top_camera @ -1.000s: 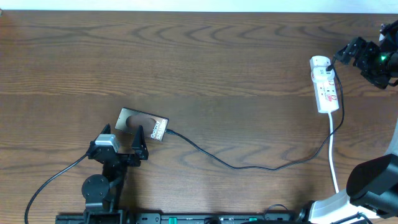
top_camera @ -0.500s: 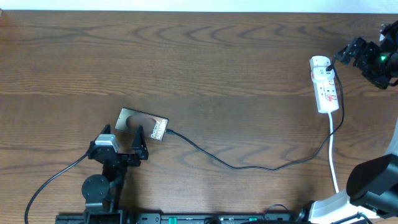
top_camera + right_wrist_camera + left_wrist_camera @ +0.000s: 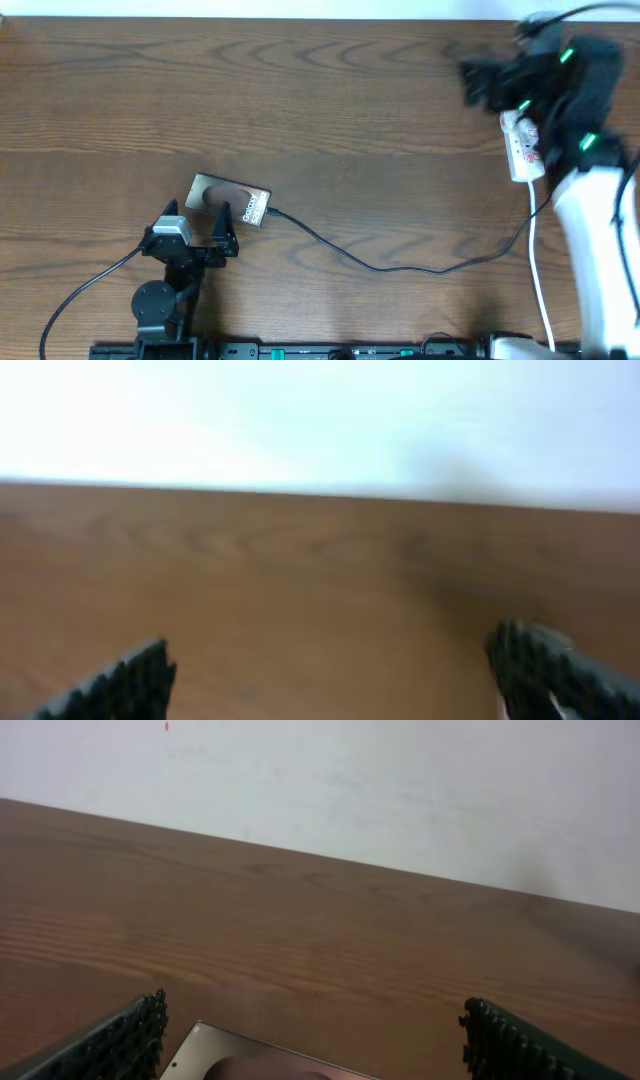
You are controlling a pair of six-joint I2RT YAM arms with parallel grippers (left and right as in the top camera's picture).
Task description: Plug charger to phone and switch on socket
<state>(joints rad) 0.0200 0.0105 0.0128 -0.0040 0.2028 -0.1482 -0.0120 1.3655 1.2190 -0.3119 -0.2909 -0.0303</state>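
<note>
The phone (image 3: 231,200) lies flat at the left of the table, and its top corner (image 3: 230,1055) shows in the left wrist view. The charger cable (image 3: 400,268) runs from the phone's right end across to the socket (image 3: 527,155), its plug tip (image 3: 272,212) against the phone's end. My left gripper (image 3: 198,212) stands open over the phone's near edge, fingers (image 3: 110,1045) wide apart. My right gripper (image 3: 472,82) is blurred, up and left of the socket, and the arm covers part of the socket. It is open (image 3: 335,680) with only bare table between its fingers.
The socket's white cord (image 3: 537,260) trails toward the front edge on the right. A black arm cable (image 3: 80,290) loops at the front left. The table's far edge meets a white wall (image 3: 400,790).
My right arm has swung in from the far right edge, now over the socket and blurred with motion. The left arm, the phone and the cable have not moved.
</note>
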